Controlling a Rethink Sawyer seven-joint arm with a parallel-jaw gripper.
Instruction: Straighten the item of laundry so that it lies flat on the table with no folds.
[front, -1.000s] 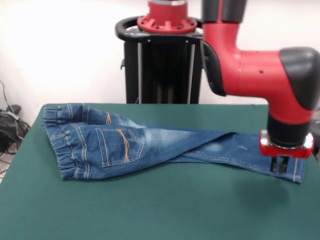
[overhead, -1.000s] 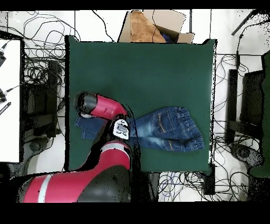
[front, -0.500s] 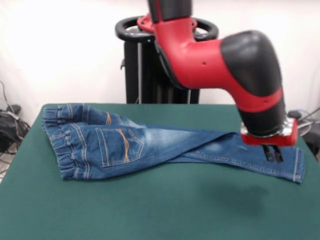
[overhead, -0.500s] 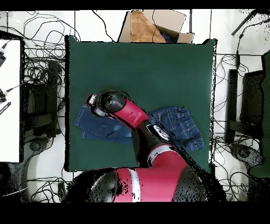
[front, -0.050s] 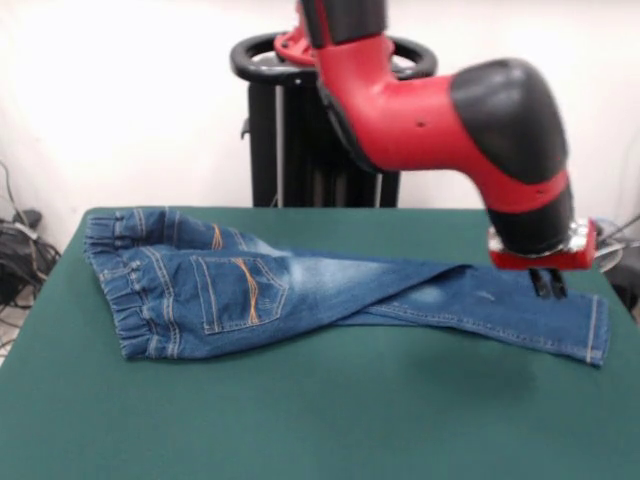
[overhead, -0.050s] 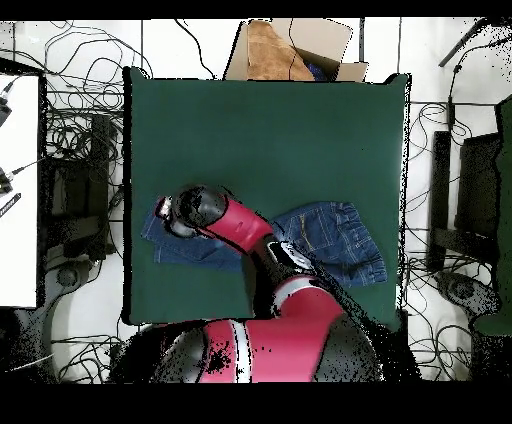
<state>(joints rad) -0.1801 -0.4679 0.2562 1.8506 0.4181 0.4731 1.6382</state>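
The item of laundry, a small pair of blue jeans (front, -0.050s: 250, 290), lies on the green table (front, -0.050s: 300, 420). Its gathered waistband is at the left and its legs stretch to the right. One leg crosses over the other near the middle, and the hem lies flat at the far right. My gripper (front, -0.050s: 546, 285) hovers a little above the leg close to that hem, its fingers close together and holding nothing. From overhead, the waist part of the jeans (overhead, -0.050s: 335, 235) shows on the right and the leg ends on the left. My arm covers the middle, and the gripper is at its end, over the leg ends.
A cardboard box (overhead, -0.050s: 290, 48) stands just off the table's far edge in the overhead view. Cables (overhead, -0.050s: 70, 130) lie on the floor along both sides. Wide green table surface (overhead, -0.050s: 260, 130) surrounds the jeans.
The gripper rose from the hem at the leg's end and now hangs slightly above the leg. The arm swung round over the jeans. The jeans stayed put.
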